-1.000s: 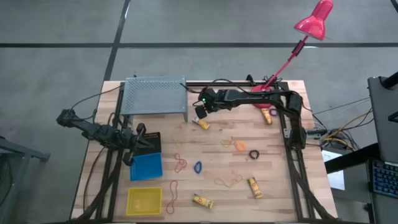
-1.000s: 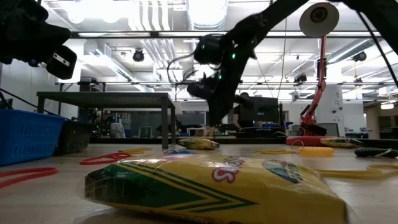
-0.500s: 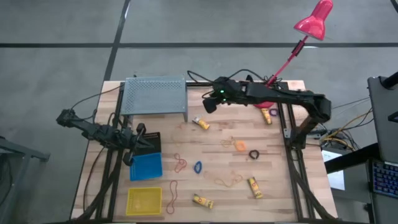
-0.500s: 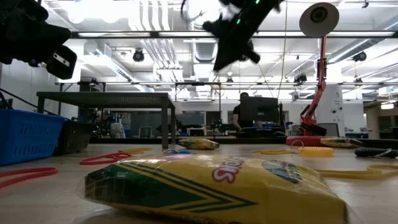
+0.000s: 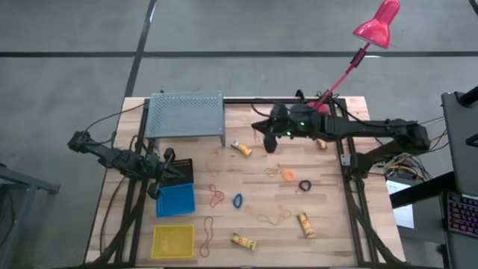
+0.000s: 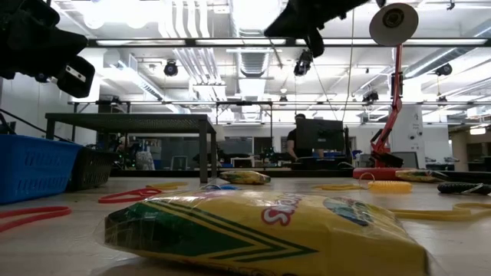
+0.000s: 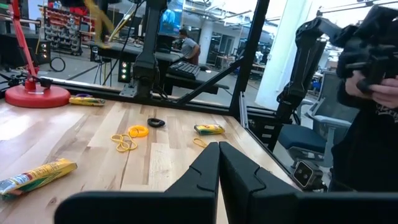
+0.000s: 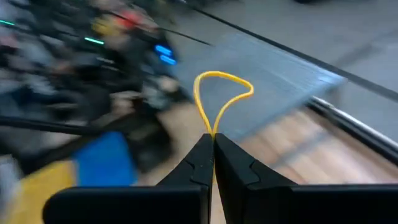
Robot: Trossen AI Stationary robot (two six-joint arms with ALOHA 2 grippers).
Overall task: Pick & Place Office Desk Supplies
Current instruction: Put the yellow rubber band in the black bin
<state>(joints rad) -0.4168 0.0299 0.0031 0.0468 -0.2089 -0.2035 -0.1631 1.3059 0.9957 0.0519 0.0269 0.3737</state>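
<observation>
Sitting along the table's nine-o'clock side, the black bin (image 5: 179, 171), blue bin (image 5: 176, 200) and yellow bin (image 5: 173, 241) run in a row toward six o'clock; nothing can be made out inside any of them. A grey mesh shelf (image 5: 187, 114) stands at about eleven o'clock.

High over the table's twelve-o'clock half, the right gripper (image 8: 212, 142) has its fingers pressed together, pinching a yellow rubber band (image 8: 219, 99) whose loop sticks out past the tips. The left gripper (image 7: 219, 149) hangs above the black bin, fingers pressed together, holding nothing.

On the wood lie four yellow crayon packs (image 5: 240, 148), (image 5: 321, 140), (image 5: 305, 224), (image 5: 243, 241), two red rubber bands (image 5: 216, 196), (image 5: 207, 232), an orange band (image 5: 288, 175), a yellow band tangle (image 5: 275, 217), a blue ring (image 5: 237, 200) and a black ring (image 5: 305, 184).
</observation>
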